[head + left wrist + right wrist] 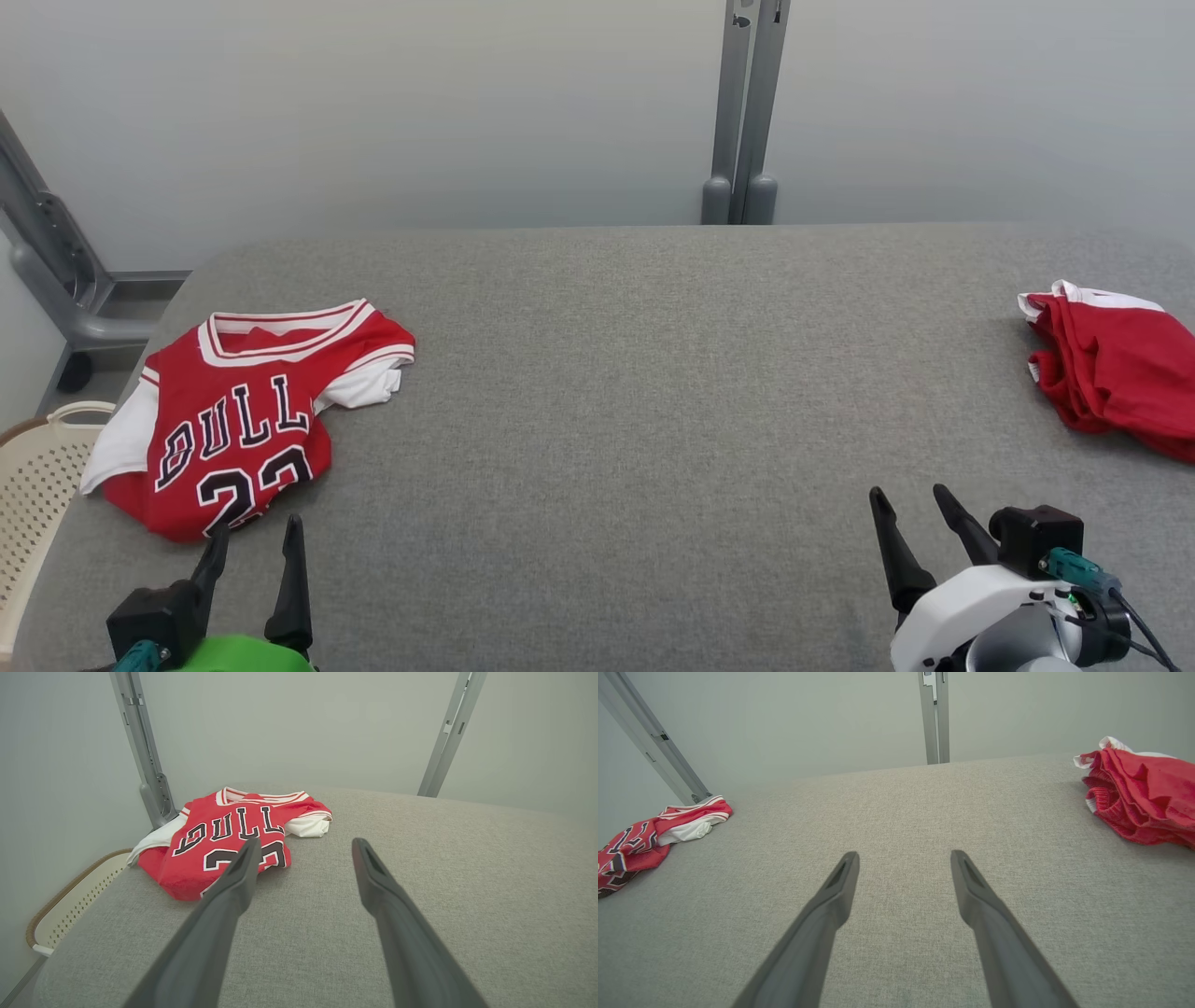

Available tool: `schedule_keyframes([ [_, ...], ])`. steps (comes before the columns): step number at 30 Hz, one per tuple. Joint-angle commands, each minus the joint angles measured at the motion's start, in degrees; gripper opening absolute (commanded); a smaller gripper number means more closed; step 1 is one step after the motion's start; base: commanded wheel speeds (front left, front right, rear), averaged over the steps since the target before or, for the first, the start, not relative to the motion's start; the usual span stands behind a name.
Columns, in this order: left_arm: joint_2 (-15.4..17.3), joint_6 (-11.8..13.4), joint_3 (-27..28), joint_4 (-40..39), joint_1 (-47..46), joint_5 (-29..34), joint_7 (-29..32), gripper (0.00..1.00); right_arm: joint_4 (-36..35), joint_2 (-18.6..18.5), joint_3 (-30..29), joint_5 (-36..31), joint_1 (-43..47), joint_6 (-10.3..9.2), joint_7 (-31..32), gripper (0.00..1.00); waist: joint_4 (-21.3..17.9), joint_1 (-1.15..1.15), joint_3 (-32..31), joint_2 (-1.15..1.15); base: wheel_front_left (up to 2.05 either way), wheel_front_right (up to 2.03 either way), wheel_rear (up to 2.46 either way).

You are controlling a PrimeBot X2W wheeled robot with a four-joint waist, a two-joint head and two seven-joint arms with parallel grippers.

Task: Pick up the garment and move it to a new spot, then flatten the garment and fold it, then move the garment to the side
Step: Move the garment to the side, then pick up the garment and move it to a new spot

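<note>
Entry: both arms at rest, low over the near edge of the table (616, 392).

My left gripper (257, 529) has its jaws spread as wide as they go and holds nothing; in the left wrist view (306, 842) the two fingers stand apart over bare grey cloth. My right gripper (908, 493) is the same, fully spread and empty (904, 854).

Items on the table:
- A red jersey (233, 420) lies at the far left, lettering up. Its sleeves stick out to both sides and its lower part is turned under. It sits near the table edge above the pale basket (37, 485). My left fingertips are still short of its lower hem.
- Folded red clothing (1116, 373) with white trim lies in a layered pile at the far right edge, well apart from the jersey. It is ahead and to the right of my right gripper (1139, 798).

Judgement: the jersey looks loose and not yet folded. I therefore take the jersey on the left as the piece to work, with the pick-up step not yet begun.

Next move calls for:
- reaching left and forward with the left arm
- closing on the jersey, pinching fabric only and not the table cover
- carrying it to the open middle of the table, where there is room to spread it

Risk: a pinch through several layers would lift it as a wad.
</note>
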Motion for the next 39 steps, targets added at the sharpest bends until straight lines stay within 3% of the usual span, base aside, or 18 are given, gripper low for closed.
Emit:
schedule_keyframes([
  [1,-0.22,0.36,0.53,-0.06,1.21,-0.34,-0.44,1.0,-0.37,-0.02,0.28,0.6,0.98,-0.08,0.11,1.0,-0.12,0.0,-0.11,0.0,0.0,0.0,0.0],
  [17,-0.22,0.05,0.86,-0.31,1.09,0.63,-0.77,1.0,-0.64,0.0,0.08,1.32,0.7,-0.08,0.2,1.0,1.68,0.0,0.23,0.0,0.0,0.0,0.0],
  [24,0.41,0.13,0.32,-0.21,0.35,1.06,-0.22,1.0,-0.58,-0.01,0.58,2.14,1.83,-0.08,-0.14,1.0,6.02,0.0,-0.01,0.0,0.0,0.0,0.0],
  [39,3.38,1.14,0.13,-3.24,1.82,1.24,2.53,1.0,1.33,-0.03,3.03,4.15,0.94,-0.07,-2.52,1.0,19.97,0.0,-0.06,0.0,0.0,0.0,0.0],
])
